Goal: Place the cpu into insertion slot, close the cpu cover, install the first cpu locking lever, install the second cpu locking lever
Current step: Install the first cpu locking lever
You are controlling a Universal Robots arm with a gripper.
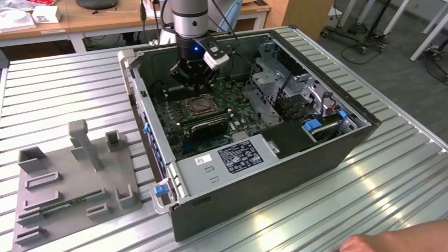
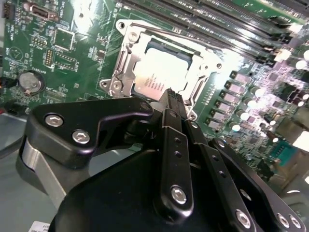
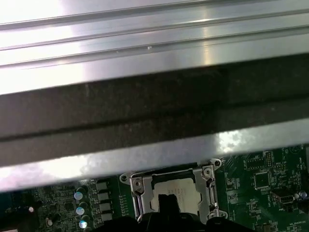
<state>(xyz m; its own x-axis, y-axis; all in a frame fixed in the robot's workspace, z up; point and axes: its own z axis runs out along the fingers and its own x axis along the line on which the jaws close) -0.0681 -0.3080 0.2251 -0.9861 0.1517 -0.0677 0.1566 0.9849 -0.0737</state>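
The cpu (image 2: 155, 77), a silvery square chip, lies in the insertion slot (image 1: 199, 106) on the green board inside the open computer case. The cpu cover (image 2: 123, 62), a thin metal frame, lies flat around it, and the chip shows through its cut-out. My gripper (image 2: 170, 94) hangs just above one edge of the chip, its black fingers (image 2: 170, 140) drawn together with nothing between them. In the exterior view the gripper (image 1: 194, 79) sits low inside the case, just behind the slot. The first wrist view shows the cpu (image 3: 176, 189) and cover (image 3: 138, 192) beside the case wall.
The case walls (image 1: 144, 113) and a metal drive cage (image 1: 280, 84) hem in the board. Memory slots (image 2: 231, 24) run beside the socket. A grey fixture tray (image 1: 70, 178) lies at the exterior view's left. A hand (image 1: 395, 240) rests at the table's near right corner.
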